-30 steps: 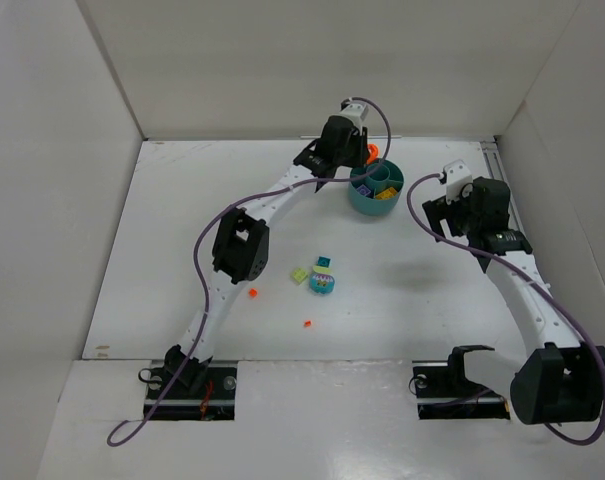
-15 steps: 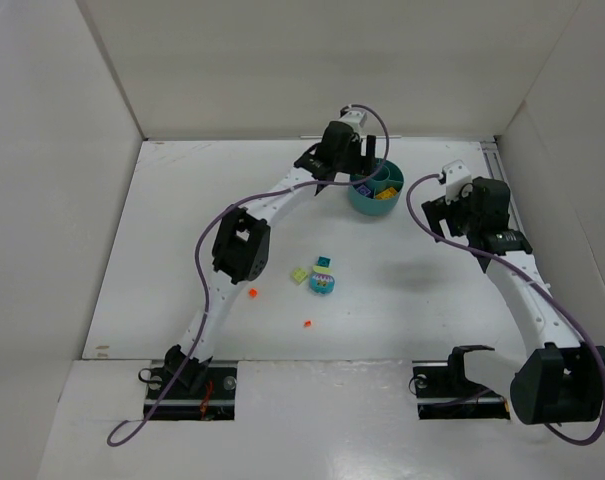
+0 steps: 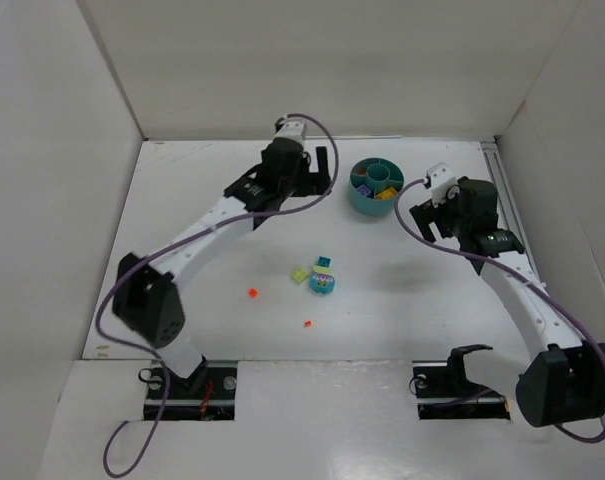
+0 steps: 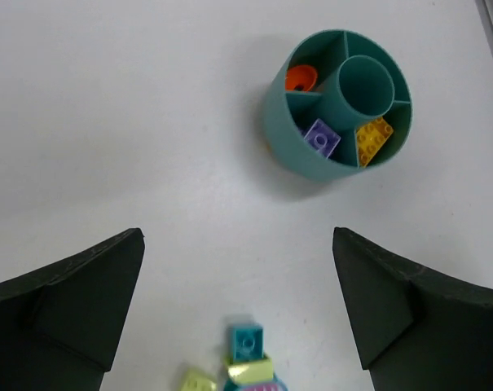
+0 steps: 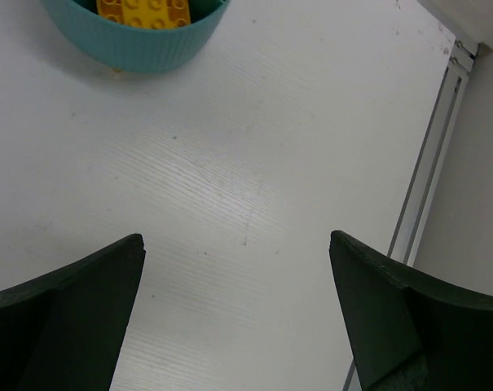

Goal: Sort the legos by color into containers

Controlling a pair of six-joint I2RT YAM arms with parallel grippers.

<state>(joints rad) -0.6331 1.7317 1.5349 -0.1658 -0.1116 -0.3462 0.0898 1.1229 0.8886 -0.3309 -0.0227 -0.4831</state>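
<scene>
The round teal tub (image 3: 376, 198) stands at the back right of the table. In the left wrist view its wedges (image 4: 280, 134) hold an orange-red piece (image 4: 300, 78), a purple brick (image 4: 320, 138) and a yellow brick (image 4: 374, 137). My left gripper (image 3: 320, 172) hangs open and empty, left of the tub (image 4: 236, 238). Mid-table lie a teal brick (image 3: 324, 263) (image 4: 246, 340), a light green brick (image 3: 300, 274), a round teal piece (image 3: 323, 285) and two orange-red bits (image 3: 252, 292) (image 3: 307, 323). My right gripper (image 3: 425, 214) (image 5: 236, 240) is open and empty, right of the tub (image 5: 136, 41).
White walls close in the table on the left, back and right. A metal rail (image 5: 429, 163) runs along the right edge near my right gripper. Both arm bases sit at the near edge.
My left gripper opened over the tub, let go of the orange-red piece into it, and the arm swung back to the left. The right arm shifted slightly.
</scene>
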